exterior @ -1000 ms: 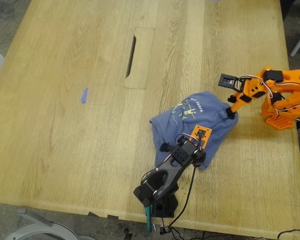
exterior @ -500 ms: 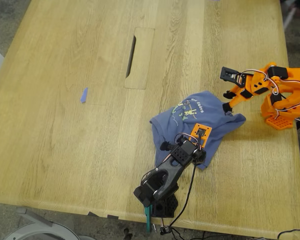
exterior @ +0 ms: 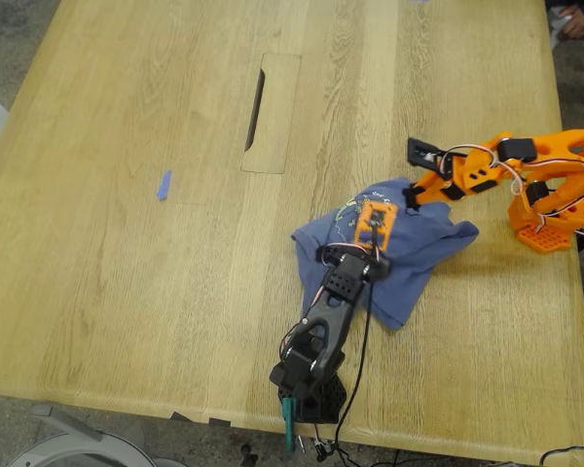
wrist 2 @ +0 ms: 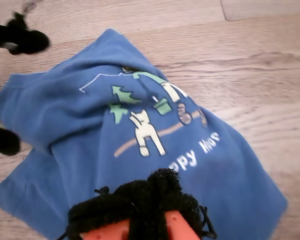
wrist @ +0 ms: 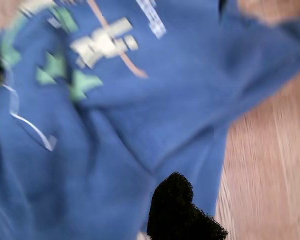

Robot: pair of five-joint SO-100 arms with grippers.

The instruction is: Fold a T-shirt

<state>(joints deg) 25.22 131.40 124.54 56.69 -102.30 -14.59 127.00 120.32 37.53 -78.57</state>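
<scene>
The slate-blue T-shirt point(exterior: 438, 238) lies crumpled on the wooden table point(exterior: 127, 292), print up. It fills the blurred first wrist view point(wrist: 140, 110) and shows whole in the second wrist view point(wrist 2: 90, 150). My first gripper point(exterior: 352, 258), on the black arm, hovers over the shirt just short of the print. Its black fingertips point(wrist 2: 20, 37) stand far apart, so it is open. One black finger point(wrist: 175, 200) shows over the cloth. My second gripper point(exterior: 411, 197), on the orange arm, sits at the shirt's far edge. Its padded fingers point(wrist 2: 140, 197) show as one dark mass.
A small blue scrap point(exterior: 163, 185) lies toward the exterior view's left. A rectangular insert with a dark slot point(exterior: 273, 112) sits beyond the shirt. The orange arm's base point(exterior: 545, 229) stands by the table's edge on the exterior view's right; the black arm's base point(exterior: 307, 384) is at the near edge.
My second gripper let go of the shirt's raised corner, which dropped flat, then moved toward the exterior view's left. My first gripper moved farther over the shirt toward the print.
</scene>
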